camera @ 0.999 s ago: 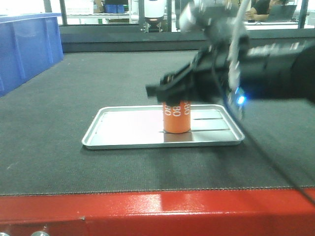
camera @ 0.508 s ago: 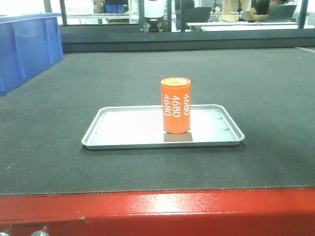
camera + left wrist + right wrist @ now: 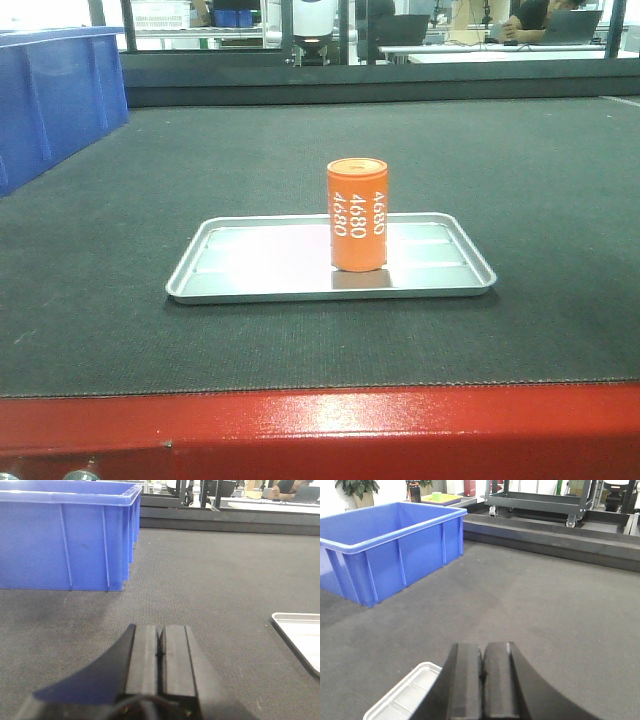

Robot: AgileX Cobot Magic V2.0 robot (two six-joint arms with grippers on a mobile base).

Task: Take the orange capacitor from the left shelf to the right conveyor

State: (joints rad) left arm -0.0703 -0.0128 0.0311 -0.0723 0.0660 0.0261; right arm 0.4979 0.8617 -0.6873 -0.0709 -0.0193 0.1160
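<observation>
The orange capacitor (image 3: 357, 213) stands upright in the silver tray (image 3: 210, 255), right of the tray's centre, on the dark conveyor belt (image 3: 150, 180) behind its red front edge (image 3: 320, 425). You will find both tools free: the left tool (image 3: 161, 662) and the right tool (image 3: 482, 682) each show fingers pressed together, holding nothing. Judge the placing step complete. Next, keep both arms clear of the tray.
</observation>
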